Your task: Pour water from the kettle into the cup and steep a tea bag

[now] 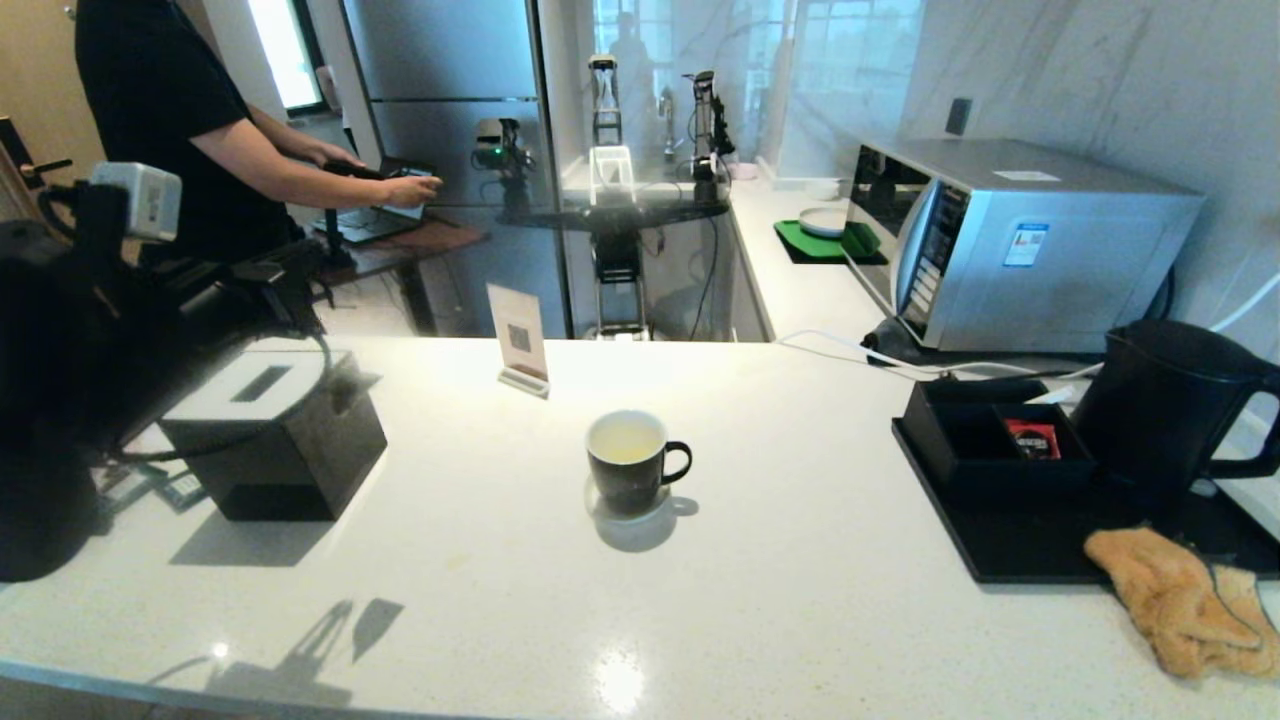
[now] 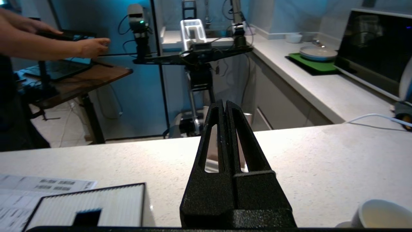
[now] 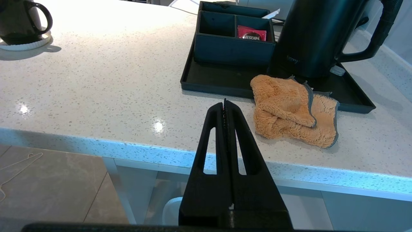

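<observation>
The cup [image 1: 635,462], a small black mug with a white inside, stands on a white coaster mid-counter and holds pale liquid; its handle points right. The matte black kettle [image 1: 1170,405] sits upright on a black tray [image 1: 1010,545] at the right. My left gripper [image 2: 224,103] is shut and empty, hovering above the counter left of the cup [image 2: 383,213]. My right gripper [image 3: 224,102] is also shut and empty, held off the counter's front edge, short of the kettle [image 3: 315,35] and well right of the cup [image 3: 19,22].
A black compartment box [image 1: 1000,440] on the tray holds a red Nescafe sachet [image 3: 251,33]. An orange cloth [image 1: 1180,600] lies over the tray's front corner. A tissue box [image 1: 275,440], a small sign [image 1: 520,340] and a microwave [image 1: 1010,245] also stand on the counter. A person [image 1: 170,120] works behind it.
</observation>
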Controlling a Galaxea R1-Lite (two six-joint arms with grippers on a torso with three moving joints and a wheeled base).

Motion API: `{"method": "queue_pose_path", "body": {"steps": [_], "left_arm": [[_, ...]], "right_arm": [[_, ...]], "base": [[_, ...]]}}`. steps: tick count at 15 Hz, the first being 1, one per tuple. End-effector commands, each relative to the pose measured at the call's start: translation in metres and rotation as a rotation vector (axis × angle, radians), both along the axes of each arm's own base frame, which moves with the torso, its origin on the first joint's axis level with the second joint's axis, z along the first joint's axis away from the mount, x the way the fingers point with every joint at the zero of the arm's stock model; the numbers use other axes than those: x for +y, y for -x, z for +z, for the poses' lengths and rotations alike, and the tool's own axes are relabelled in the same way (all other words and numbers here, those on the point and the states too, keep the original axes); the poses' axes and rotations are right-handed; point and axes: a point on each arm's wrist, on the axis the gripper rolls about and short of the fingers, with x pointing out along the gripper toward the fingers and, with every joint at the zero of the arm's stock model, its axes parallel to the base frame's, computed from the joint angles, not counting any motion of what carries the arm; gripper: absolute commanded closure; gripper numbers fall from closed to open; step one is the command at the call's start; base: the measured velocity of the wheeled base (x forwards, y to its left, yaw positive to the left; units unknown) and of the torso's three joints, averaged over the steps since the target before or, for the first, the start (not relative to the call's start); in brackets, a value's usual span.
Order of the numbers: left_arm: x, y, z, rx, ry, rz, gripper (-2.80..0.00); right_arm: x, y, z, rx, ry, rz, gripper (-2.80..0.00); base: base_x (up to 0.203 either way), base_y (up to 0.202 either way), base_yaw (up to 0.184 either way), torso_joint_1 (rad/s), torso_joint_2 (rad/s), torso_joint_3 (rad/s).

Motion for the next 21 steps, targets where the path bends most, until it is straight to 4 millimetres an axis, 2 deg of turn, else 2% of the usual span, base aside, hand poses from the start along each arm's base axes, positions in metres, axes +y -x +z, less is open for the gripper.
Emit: {"method": "queue_pose_path", "body": {"steps": [1,8,16,21], "left_arm": [[0.01,-0.002,0.0,-0.002,0.001,0.031,0.0],[0.04,-0.018,0.013,-0.024,-0.003,0.122,0.0],[0.072,-0.054,0.027,-0.041,-0.007,0.19,0.0],[0.09,-0.074,0.024,-0.023,-0.004,0.223,0.0]], "right_arm": [[0.0,0.0,0.0,0.001,0.001,0.001,0.0],[0.0,0.0,0.0,0.001,0.001,0.001,0.0],[0.0,0.0,0.0,0.001,0.001,0.001,0.0],[0.0,0.0,0.0,0.001,0.001,0.001,0.0]], "base": [[0.0,0.0,0.0,0.0,0.0,0.0],[0.0,0.0,0.0,0.0,0.0,0.0],[0.0,0.0,0.0,0.0,0.0,0.0],[0.0,0.0,0.0,0.0,0.0,0.0]]}}
